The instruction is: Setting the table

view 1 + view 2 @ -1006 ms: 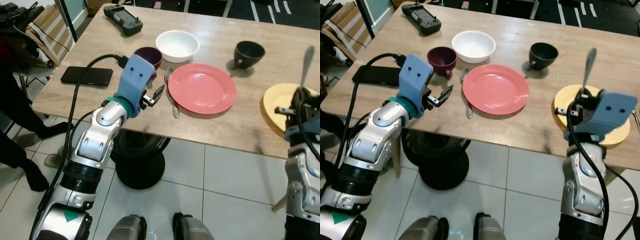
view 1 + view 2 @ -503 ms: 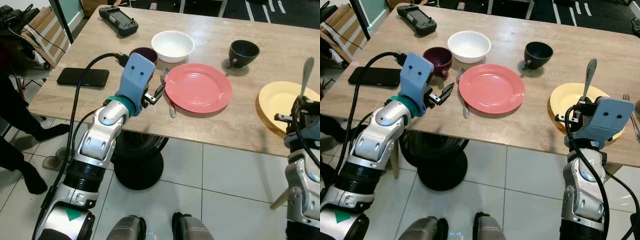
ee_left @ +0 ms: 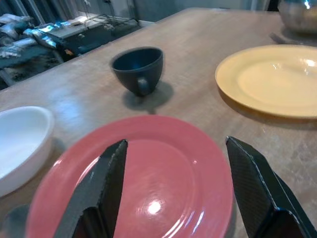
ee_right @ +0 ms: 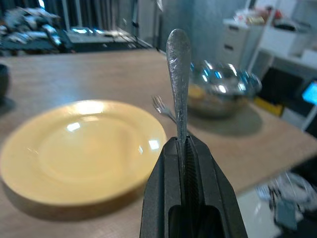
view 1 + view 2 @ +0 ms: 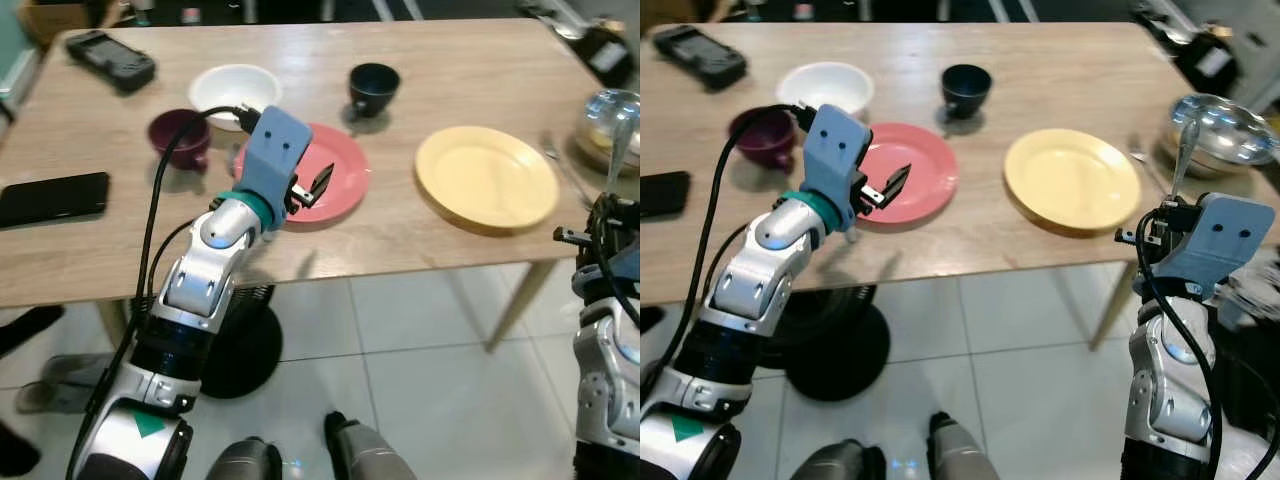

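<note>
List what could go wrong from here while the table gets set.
1. The right hand pinches the spoon by one thin end, so it may twist or slip.
2. A fork already lies between the yellow plate and the metal bowl; setting the spoon there may knock it.
3. The open left hand hovers over the pink plate and may bump it.

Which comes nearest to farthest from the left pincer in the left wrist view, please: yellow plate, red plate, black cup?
From the left pincer:
1. Red plate, right under the fingers.
2. Black cup, beyond the red plate.
3. Yellow plate, off toward the robot's right.
</note>
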Controlling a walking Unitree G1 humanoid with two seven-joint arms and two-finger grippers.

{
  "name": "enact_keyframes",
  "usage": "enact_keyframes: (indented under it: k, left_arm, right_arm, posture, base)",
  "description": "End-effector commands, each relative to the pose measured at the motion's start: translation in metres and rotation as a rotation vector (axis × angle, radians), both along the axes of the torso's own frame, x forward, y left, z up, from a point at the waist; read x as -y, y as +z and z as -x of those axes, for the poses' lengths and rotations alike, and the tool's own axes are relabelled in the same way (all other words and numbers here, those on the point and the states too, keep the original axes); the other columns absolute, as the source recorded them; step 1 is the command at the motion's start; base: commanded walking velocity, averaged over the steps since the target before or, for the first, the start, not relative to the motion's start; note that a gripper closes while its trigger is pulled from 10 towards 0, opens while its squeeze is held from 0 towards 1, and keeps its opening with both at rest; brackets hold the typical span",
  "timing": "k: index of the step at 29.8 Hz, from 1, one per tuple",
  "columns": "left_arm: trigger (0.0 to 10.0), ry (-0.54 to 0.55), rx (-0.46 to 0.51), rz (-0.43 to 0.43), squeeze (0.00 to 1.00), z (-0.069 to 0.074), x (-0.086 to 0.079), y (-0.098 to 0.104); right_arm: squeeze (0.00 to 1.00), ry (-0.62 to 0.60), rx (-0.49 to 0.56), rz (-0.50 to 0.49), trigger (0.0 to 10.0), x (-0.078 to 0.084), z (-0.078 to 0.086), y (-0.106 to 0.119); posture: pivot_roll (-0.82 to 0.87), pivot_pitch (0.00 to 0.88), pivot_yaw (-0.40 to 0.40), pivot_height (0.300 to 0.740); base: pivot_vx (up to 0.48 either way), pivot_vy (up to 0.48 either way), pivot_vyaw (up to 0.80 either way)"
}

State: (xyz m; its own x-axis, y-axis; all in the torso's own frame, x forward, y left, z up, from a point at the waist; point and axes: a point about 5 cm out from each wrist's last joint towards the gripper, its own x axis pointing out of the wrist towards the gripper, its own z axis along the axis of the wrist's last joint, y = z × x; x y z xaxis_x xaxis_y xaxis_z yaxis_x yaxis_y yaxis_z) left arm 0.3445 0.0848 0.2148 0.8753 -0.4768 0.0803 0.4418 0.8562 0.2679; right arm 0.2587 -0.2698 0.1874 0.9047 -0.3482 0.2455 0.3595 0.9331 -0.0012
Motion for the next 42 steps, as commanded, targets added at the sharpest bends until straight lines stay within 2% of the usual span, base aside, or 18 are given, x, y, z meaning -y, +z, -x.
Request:
enact_keyframes:
  k: [1,26,31,42]
  left_arm:
    - [10.0,-0.002,-0.013,-0.006,0.0,-0.0003,0.0008,-0.0046]
    - [10.0,-0.008,-0.005,-0.018,0.0,-0.0012,0.0019,-0.0057]
    - [10.0,-0.01,-0.004,-0.02,0.0,-0.001,0.0022,-0.0062]
    - [10.0,-0.013,-0.004,-0.02,0.0,-0.0005,0.0029,-0.0061]
  right_arm:
    - [0.0,-0.009,-0.004,-0.006,10.0,0.0023,0.0018,-0.0015]
    - [0.0,0.035,0.028,-0.065,10.0,-0.0027,-0.0008,0.0012]
    - [0.0,0.033,0.009,-0.1,10.0,-0.0005,-0.0022,-0.0019]
    - [0.0,0.03,0.001,-0.098,10.0,0.0006,-0.0021,-0.0028]
  posture:
    - [0.01,0.084,0.057,0.74]
    - [0.02,0.071,0.058,0.74]
    - [0.02,0.068,0.057,0.74]
    - [0.02,0.07,0.057,0.74]
  base:
    - [0.0,0.0,0.0]
    - [0.0,0.0,0.0]
    - [0.0,0.0,0.71]
    - [0.0,0.0,0.66]
